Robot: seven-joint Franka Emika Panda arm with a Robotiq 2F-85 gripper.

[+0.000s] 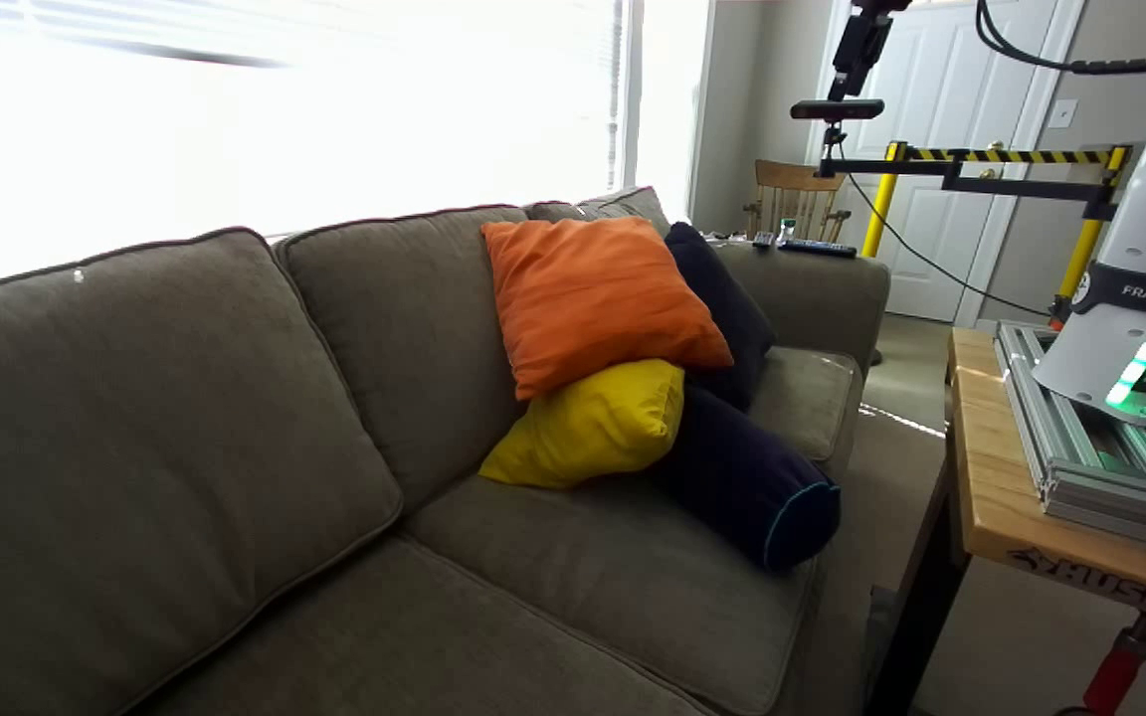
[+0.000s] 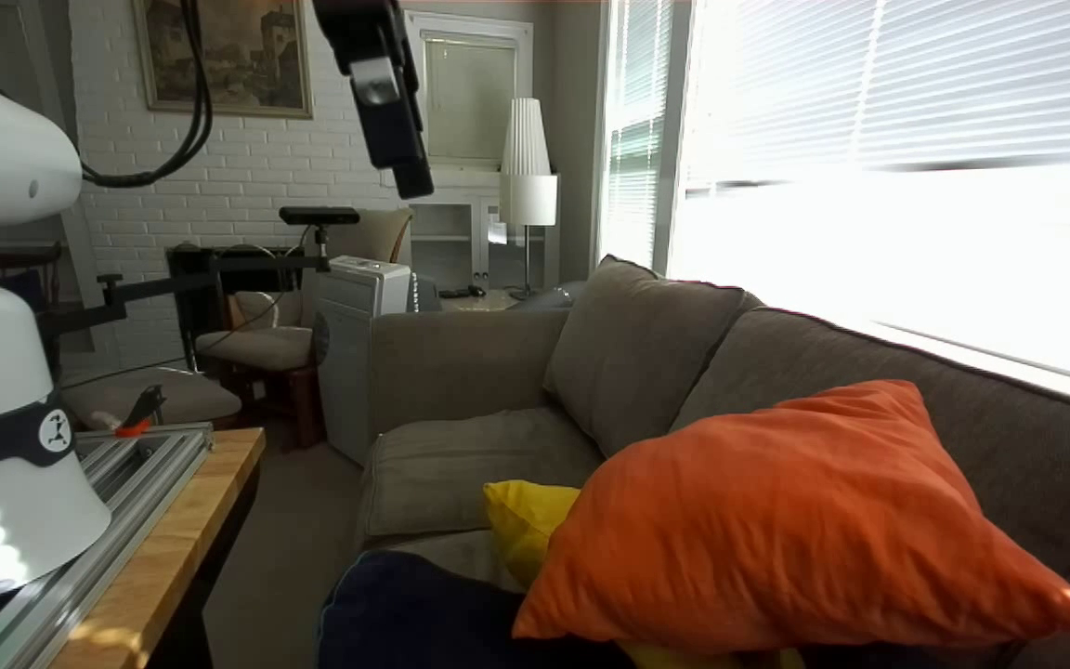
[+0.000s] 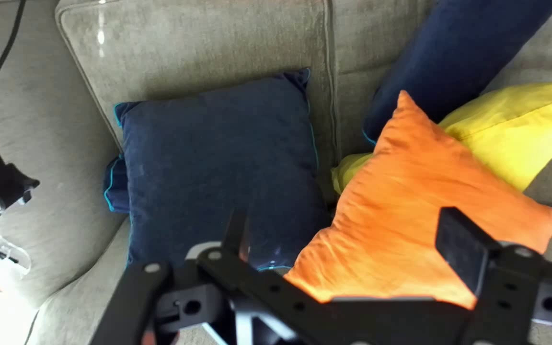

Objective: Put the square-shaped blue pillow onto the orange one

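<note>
The fingers (image 3: 460,247) stand wide apart and hold nothing. Below them, in the wrist view, the orange pillow (image 3: 415,206) shows in the gap. The square blue pillow (image 3: 223,167) lies next, toward the left of that view, on the sofa (image 3: 194,52), with no evident long axis; contact between pillows cannot be confirmed. The coming move should go that way, then down.

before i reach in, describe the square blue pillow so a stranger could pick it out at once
Start at the grey-brown sofa and find the bright orange pillow there. In the wrist view, the square blue pillow lies just left of that. It is dark navy, teal-edged, flat and square, unlike the long, rounded navy bolster.
</note>
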